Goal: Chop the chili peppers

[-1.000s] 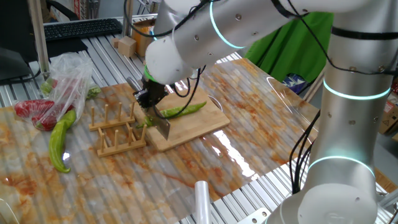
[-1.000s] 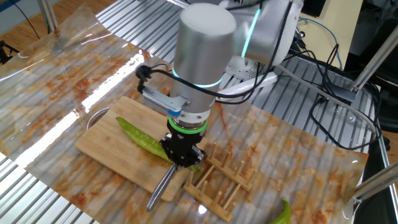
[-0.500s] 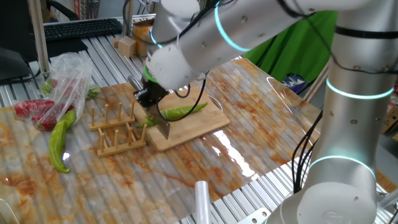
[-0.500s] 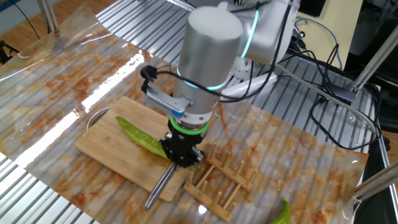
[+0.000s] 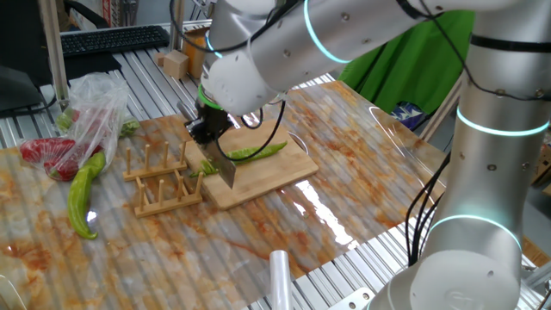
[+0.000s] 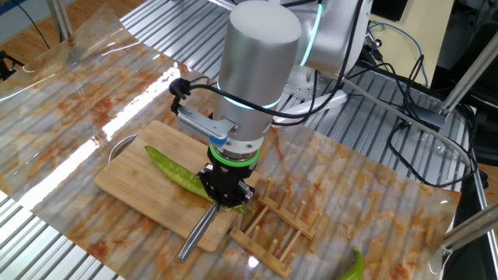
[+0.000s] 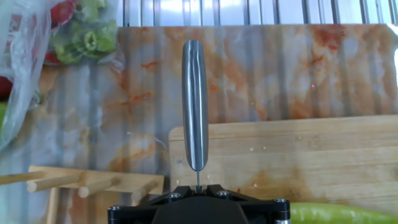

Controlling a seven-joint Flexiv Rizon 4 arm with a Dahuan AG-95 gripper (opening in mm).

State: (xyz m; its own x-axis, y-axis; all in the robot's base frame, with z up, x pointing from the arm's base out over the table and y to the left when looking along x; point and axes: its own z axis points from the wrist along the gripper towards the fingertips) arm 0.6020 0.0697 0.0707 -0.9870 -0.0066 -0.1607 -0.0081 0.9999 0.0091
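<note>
One slim green chili pepper (image 5: 254, 152) lies across the wooden cutting board (image 5: 284, 172). It also shows in the other fixed view (image 6: 175, 169) and at the bottom right of the hand view (image 7: 336, 213). My gripper (image 5: 209, 131) is shut on a steel knife (image 5: 225, 171) at the board's end nearest the rack, right beside the chili's end. The handle (image 6: 196, 232) points out past the board's (image 6: 136, 175) edge. In the hand view the knife (image 7: 195, 106) runs straight ahead from the shut gripper (image 7: 197, 186), over the board (image 7: 298, 155).
A wooden peg rack (image 5: 162, 179) stands right next to the board. A thick pale-green pepper (image 5: 82, 194) and a clear plastic bag (image 5: 73, 129) of red peppers lie beyond the rack. A white cylinder (image 5: 280, 275) stands at the table's front edge.
The arm's upper links have swung a little. The gripper and knife have shifted only slightly by the board's rack end. The chili has not moved.
</note>
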